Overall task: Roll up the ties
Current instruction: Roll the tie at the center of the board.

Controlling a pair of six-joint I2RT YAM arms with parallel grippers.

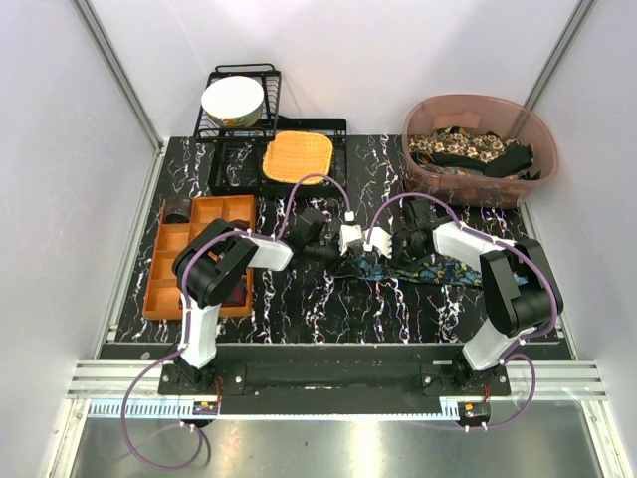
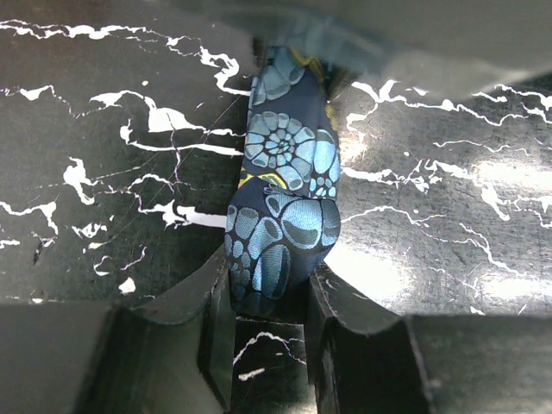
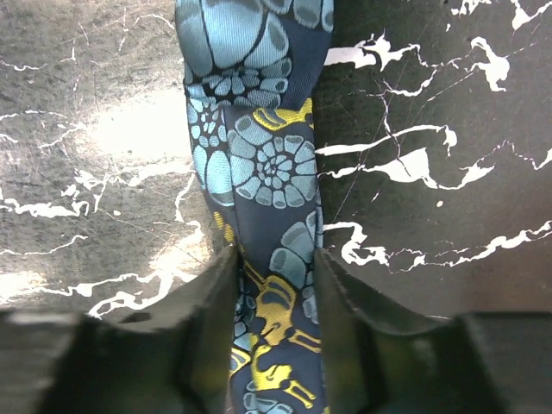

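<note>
The top view was lit brightly and evenly from overhead, and the white back wall (image 1: 338, 50) was washed out. In both wrist views broad pale glare was thrown across the glossy black worktop (image 2: 388, 267) beside the tie (image 3: 259, 164), whose print was rendered sharp. The fingers (image 2: 190, 345) at the lower edge were left dark, soft and out of focus.

From the middle of the black marbled tabletop (image 1: 328, 299), six o'clock lies bare. The dark blue teal-printed necktie (image 1: 448, 271), pinched by left gripper (image 2: 269, 285) and right gripper (image 3: 276, 267), bars three o'clock. An orange compartmented plastic tray (image 1: 169, 269) blocks nine, a black wire dish rack (image 1: 271, 100) eleven, a brown plastic tub (image 1: 468, 184) one.
</note>
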